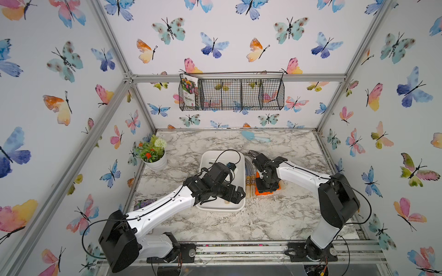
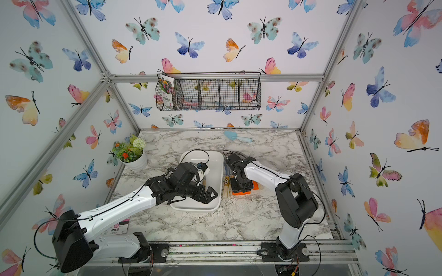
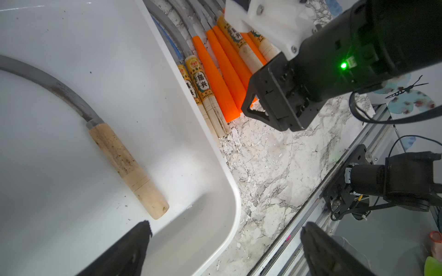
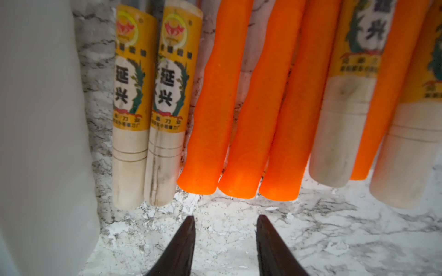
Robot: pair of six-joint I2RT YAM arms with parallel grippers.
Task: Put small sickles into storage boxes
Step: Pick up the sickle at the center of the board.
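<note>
In both top views the white tray (image 1: 222, 209) (image 2: 195, 208) lay on the marble table (image 1: 215, 229). In the left wrist view one sickle (image 3: 126, 165) with a bare wooden handle lay flat on the tray's floor; its butt end was near a rounded corner of the tray and its grey blade curved away towards the tray's middle. The left gripper (image 3: 226, 230) hovered above that same corner; its fingers (image 3: 134, 248) were spread wide and held nothing.

Just outside the tray's long wall, on the side towards the right arm, the other sickles (image 4: 241, 119) lay in a tight row on the table, handles roughly parallel to that wall. Nearest the tray came two labelled wooden handles, touching each other; then three orange ones; then more wooden and orange handles, partly overlapping. The first labelled handle lay close beside the tray's wall, with a strip of marble between them.

The right gripper (image 4: 226, 219) hung at the butt ends of the orange handles, beside the tray; its fingers (image 4: 181, 243) stood part-way closed with a clear gap; only marble showed between the tips, and they pinched nothing.
</note>
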